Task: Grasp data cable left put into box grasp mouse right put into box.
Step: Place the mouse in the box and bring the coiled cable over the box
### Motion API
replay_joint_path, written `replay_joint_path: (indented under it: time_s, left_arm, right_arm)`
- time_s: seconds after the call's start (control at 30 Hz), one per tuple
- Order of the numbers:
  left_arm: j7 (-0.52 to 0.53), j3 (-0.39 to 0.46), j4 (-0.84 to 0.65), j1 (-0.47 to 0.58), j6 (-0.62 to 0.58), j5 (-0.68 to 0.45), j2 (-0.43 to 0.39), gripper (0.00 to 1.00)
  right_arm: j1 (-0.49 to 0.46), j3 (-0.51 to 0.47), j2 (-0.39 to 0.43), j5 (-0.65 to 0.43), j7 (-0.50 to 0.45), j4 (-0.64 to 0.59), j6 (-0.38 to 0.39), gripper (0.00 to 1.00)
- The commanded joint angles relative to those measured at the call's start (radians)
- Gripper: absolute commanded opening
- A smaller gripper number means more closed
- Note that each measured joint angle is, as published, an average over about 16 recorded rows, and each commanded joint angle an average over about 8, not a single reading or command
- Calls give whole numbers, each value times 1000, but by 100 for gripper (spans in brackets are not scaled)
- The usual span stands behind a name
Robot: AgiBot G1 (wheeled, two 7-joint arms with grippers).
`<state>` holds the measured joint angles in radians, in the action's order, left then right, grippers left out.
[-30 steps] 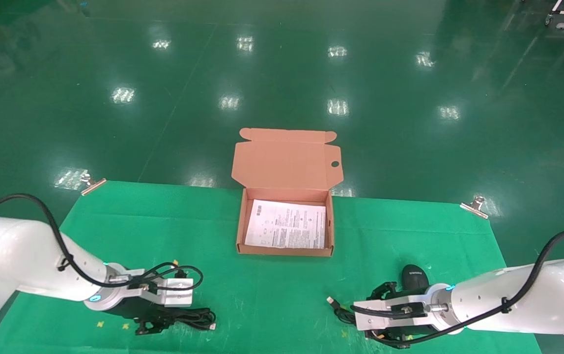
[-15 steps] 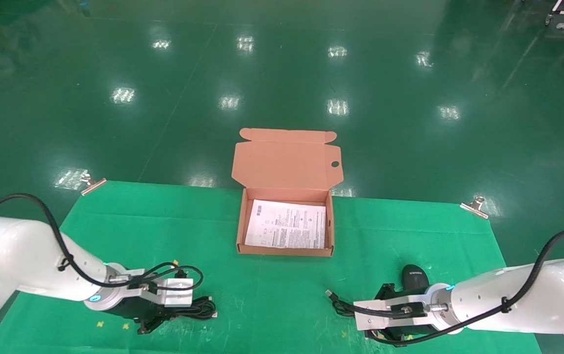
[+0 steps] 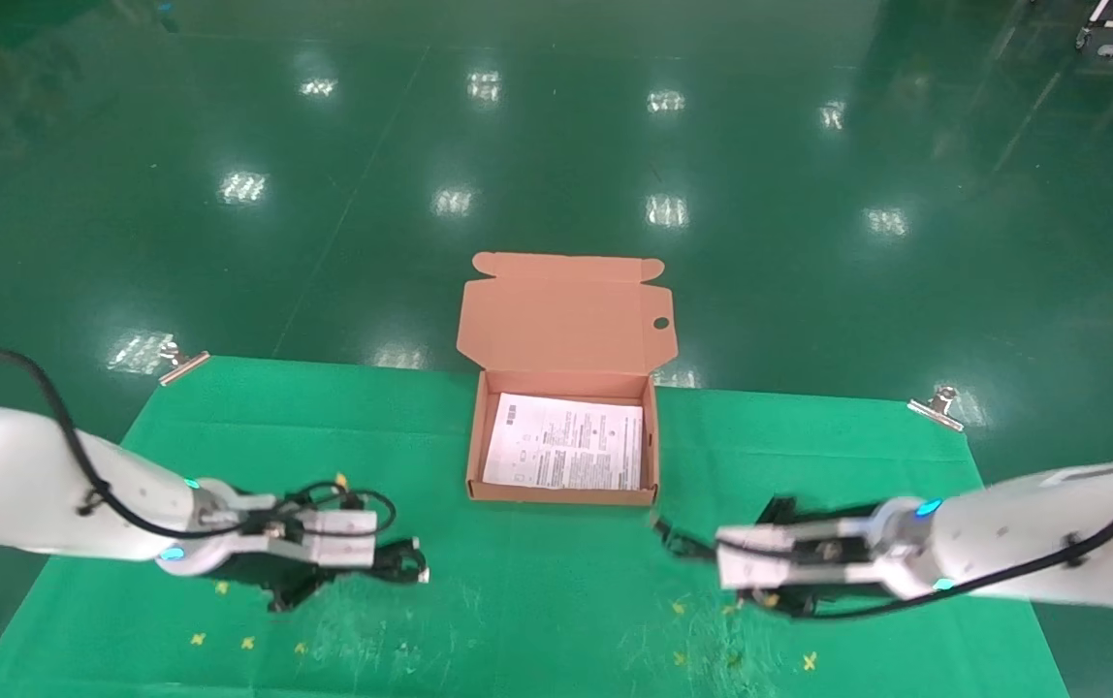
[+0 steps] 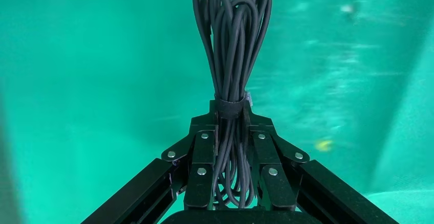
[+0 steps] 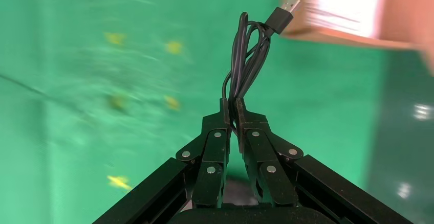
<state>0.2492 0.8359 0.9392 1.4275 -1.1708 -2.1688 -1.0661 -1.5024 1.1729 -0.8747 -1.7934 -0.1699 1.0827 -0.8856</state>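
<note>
The data cable (image 4: 233, 45), a strapped bundle of black loops, is held in my left gripper (image 4: 230, 106), which is shut on it at the strap. In the head view that gripper (image 3: 390, 564) hangs over the cloth, front left of the box (image 3: 562, 494). My right gripper (image 5: 231, 104) is shut on the mouse's thin cord (image 5: 248, 55), whose USB plug (image 5: 284, 13) points at the box (image 5: 353, 37). In the head view it (image 3: 690, 545) is front right of the box. The mouse body is hidden; a dark blur (image 5: 228, 189) shows behind the jaws. The box lies open with a white sheet (image 3: 566, 444) inside.
A green cloth (image 3: 537, 601) covers the table, held by metal clips at the far corners (image 3: 183, 364) (image 3: 939, 405). The box's lid (image 3: 566, 315) stands open past the table's far edge. Small yellow marks dot the cloth near the front.
Both arms have risen and moved towards the box. The left carries the data cable off the cloth. The right lifts the cord, and the mouse no longer shows on the cloth.
</note>
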Motion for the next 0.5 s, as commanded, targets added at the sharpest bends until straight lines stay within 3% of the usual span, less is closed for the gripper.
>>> replay_joint_path:
  time_s: [0.03,0.3,0.5]
  left_arm:
    - [13,-6,46,3,-2,-3,19,0]
    - [79,-43,217,35,-16,-6,92,0]
    - [110,-65,301,70,-13,-13,105,0]
  right_arm:
    - [-21,-12,25,-3,-17,30,2,0]
    - [-126,-59,105,-95,-105,135,33,0]
    - [-203,-96,94,-138,-124,180,73,0]
